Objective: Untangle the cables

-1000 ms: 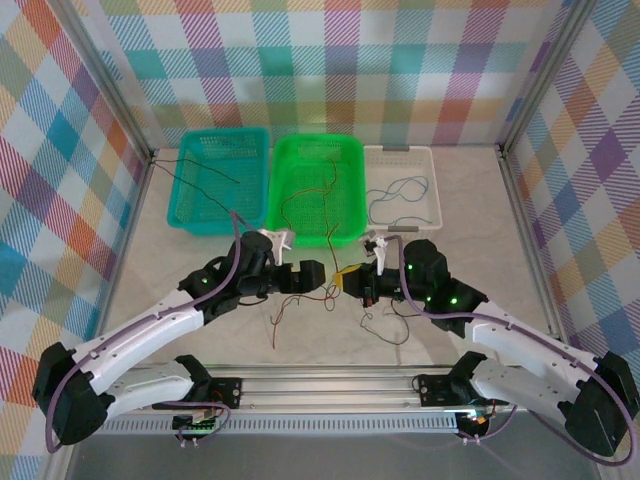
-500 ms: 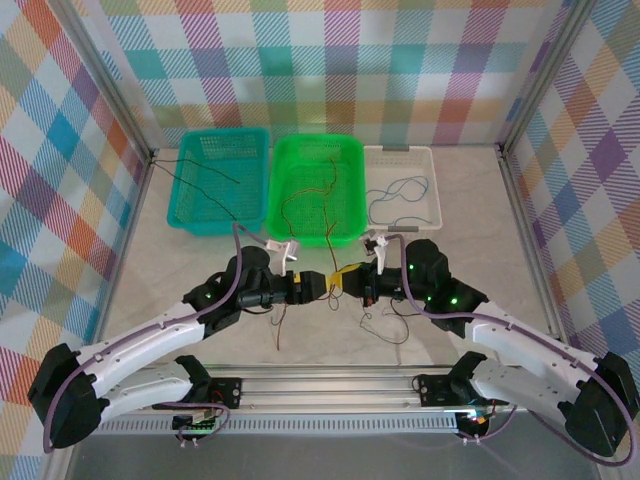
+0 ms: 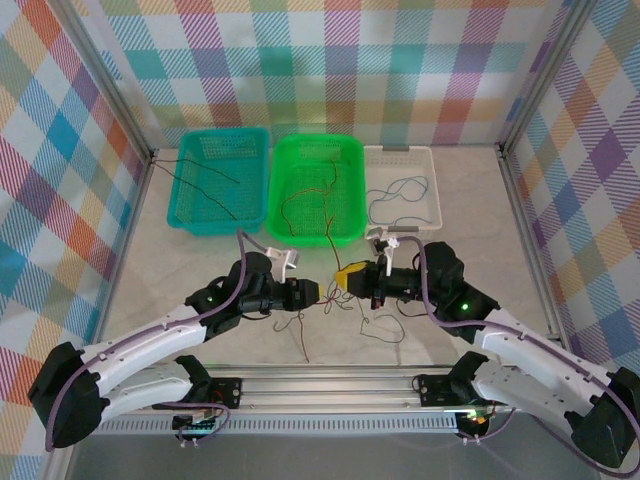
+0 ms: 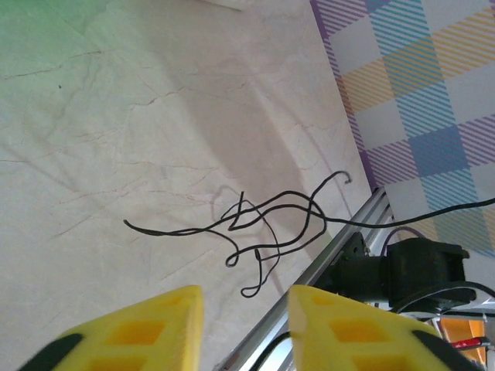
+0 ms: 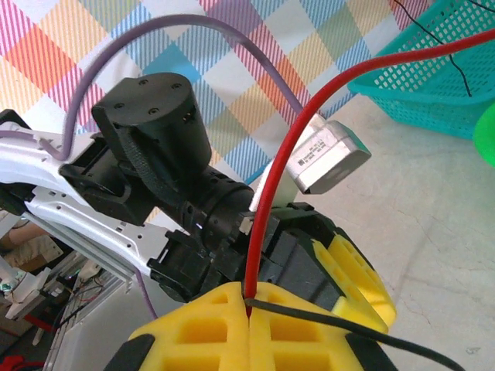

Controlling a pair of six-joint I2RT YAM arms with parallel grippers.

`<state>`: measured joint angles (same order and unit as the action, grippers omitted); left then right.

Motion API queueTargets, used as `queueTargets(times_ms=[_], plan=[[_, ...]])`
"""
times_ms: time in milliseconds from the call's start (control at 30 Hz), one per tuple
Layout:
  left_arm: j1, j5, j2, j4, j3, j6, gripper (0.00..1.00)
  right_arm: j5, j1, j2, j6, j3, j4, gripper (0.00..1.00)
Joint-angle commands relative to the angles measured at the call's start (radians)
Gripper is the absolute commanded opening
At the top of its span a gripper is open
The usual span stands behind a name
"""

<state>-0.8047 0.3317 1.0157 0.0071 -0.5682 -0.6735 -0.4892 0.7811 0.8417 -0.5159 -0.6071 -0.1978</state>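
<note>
My right gripper (image 5: 249, 297) is shut on a red wire (image 5: 309, 131) and a thin black wire (image 5: 348, 328); both are pinched between its yellow pads. In the top view the right gripper (image 3: 347, 278) is at table centre, nose to nose with my left gripper (image 3: 318, 293). The left gripper (image 4: 246, 297) is open with nothing between its fingers. A loose black wire tangle (image 4: 263, 224) lies on the table beyond it. From above, the dark tangle (image 3: 385, 320) sits below the right gripper, and a thin reddish wire (image 3: 303, 338) trails toward the rail.
Three baskets stand at the back: a teal one (image 3: 180, 212) holding a black wire, a green one (image 3: 348, 232) holding brownish wires, and a white one (image 3: 433, 200) holding a blue wire. The aluminium rail (image 3: 330, 378) runs along the near edge. Plaid walls enclose the table.
The right arm has risen slightly. The left gripper has drifted a little toward the near edge. The thin reddish wire now trails further toward the rail.
</note>
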Motion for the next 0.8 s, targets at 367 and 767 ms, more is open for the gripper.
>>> queueTargets(times_ms=[367,767], plan=[[-0.011,-0.062,-0.063,0.032,0.037,-0.008,0.00,-0.104,-0.038,-0.063,-0.042,0.047,-0.126,0.00],[-0.004,-0.018,-0.145,0.170,0.038,-0.128,0.60,-0.195,-0.063,0.003,-0.065,0.041,-0.141,0.00]])
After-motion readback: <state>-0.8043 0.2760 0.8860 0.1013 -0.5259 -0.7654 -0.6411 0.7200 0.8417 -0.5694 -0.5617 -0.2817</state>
